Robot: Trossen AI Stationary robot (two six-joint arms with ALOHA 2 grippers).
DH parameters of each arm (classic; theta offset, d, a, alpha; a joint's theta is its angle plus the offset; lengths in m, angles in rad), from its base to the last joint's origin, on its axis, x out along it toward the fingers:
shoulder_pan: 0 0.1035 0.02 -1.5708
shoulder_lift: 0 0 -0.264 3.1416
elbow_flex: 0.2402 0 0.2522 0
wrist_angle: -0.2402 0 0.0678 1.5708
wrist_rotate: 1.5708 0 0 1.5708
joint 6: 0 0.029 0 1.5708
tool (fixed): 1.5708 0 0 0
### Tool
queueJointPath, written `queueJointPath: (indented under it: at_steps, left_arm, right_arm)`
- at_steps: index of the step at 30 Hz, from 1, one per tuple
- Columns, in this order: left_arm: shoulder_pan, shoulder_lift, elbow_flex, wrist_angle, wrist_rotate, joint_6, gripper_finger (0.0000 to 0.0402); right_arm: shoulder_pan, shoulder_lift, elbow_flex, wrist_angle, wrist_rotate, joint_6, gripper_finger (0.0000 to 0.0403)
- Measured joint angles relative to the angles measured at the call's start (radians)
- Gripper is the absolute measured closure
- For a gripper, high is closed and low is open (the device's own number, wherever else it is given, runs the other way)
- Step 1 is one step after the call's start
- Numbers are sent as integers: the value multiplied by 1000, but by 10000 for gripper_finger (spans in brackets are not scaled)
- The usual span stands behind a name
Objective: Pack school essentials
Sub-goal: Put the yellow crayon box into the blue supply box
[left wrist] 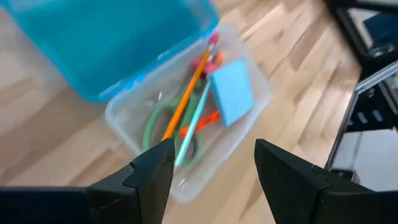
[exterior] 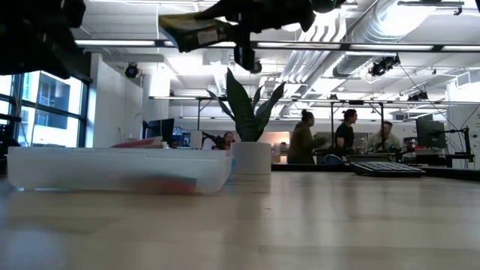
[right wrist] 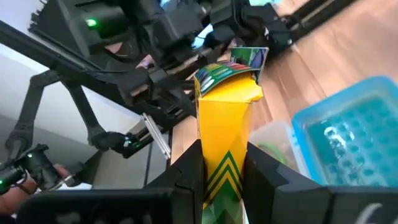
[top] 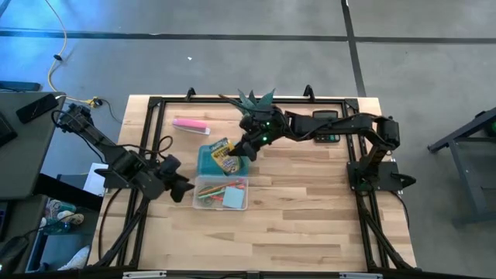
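Note:
The yellow-green crayon box (top: 224,156) is held in the air by my right gripper (top: 245,147) above the teal lid (top: 208,160); it also shows high up in the low view (exterior: 196,31). The clear plastic bin (top: 200,203) rests on the table in front of the lid. It holds the green-handled scissors (left wrist: 163,122), orange pencil (left wrist: 186,94), teal pencil (left wrist: 194,122), blue sticky-note pad (left wrist: 232,91) and a red pen (left wrist: 200,63). My left gripper (top: 184,186) hovers open at the bin's left end, touching nothing. My right gripper pinches the crayon box between its two fingers at its lower, yellow-and-green end (right wrist: 224,167), one finger (right wrist: 191,169) on each broad side. The box is lifted clear of the table and reaches out beyond the fingertips, its open flap end (right wrist: 235,67) farthest from the gripper.
A long pink bar (top: 191,124) lies near the far edge, left of a potted plant (top: 256,99). A black calculator (top: 325,129) sits under the right arm. The wooden table's near half (top: 294,225) is bare. People stand in the room beyond (exterior: 304,139).

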Motion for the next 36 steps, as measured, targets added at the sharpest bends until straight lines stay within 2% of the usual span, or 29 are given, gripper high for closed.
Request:
queueJointPath:
  at_steps: [8, 11, 16, 25, 31, 36]
  left_arm:
    - [8, 58, 0, -143, 63, -218, 190]
    - [36, 95, 0, -171, 94, -255, 190]
    - [107, 190, 0, -182, 154, -238, 190]
    - [261, 361, 0, -197, 179, -192, 190]
    - [365, 443, 0, -123, 280, -89, 190]
    - [427, 482, -1, -22, 295, -33, 190]
  right_arm:
    - [-3, 0, 36, -135, 59, -35, 336]
    - [-3, 0, 37, -169, 76, -36, 336]
    - [-5, 0, 37, -190, 91, -36, 336]
    - [-5, 0, 37, -195, 79, -36, 336]
    - [-16, -23, 38, -249, 51, -66, 336]
    - [-43, -72, 38, -327, 56, -91, 336]
